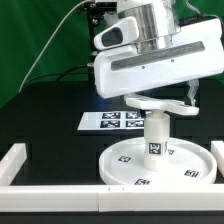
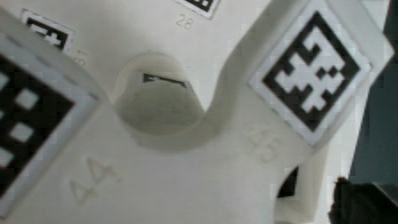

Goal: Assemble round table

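Note:
The round disc [image 1: 125, 165] lies flat on the black table with tags on its top. The short thick leg [image 1: 155, 136] stands upright at its centre, with a tag on its side. The cross-shaped base [image 1: 148, 104] sits on top of the leg. My gripper [image 1: 163, 101] is right over it and open; one pale finger [image 1: 191, 97] shows at the exterior view's right. In the wrist view the base [image 2: 178, 170] fills the picture with its tags, and the leg below shows in the notch between two of its arms. The gripper [image 2: 214, 215] does not hold it.
The marker board [image 1: 112, 121] lies behind the disc. A white border wall runs along the front [image 1: 60, 190], with parts at the exterior view's left [image 1: 12, 160] and right [image 1: 216, 150]. A green curtain hangs behind.

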`<state>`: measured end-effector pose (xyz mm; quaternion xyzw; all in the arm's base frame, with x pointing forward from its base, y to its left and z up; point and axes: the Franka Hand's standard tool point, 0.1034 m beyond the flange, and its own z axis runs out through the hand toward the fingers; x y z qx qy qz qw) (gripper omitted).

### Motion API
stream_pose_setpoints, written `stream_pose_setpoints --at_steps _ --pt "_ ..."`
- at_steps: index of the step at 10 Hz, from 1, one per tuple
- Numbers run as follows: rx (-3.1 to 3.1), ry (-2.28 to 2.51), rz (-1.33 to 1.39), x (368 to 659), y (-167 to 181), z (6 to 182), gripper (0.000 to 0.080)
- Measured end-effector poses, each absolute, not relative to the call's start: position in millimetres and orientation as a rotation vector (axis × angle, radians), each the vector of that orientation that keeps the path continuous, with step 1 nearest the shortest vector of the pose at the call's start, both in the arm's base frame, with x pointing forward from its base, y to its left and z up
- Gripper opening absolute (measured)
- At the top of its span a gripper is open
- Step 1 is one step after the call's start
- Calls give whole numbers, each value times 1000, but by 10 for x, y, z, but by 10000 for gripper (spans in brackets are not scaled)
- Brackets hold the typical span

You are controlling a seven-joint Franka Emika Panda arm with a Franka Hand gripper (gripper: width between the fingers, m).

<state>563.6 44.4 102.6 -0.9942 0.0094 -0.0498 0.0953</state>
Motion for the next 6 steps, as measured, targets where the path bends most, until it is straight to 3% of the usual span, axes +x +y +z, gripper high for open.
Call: stream_pose_setpoints --at_steps 6 --pt "-2970 -35 -166 5673 300 1058 649"
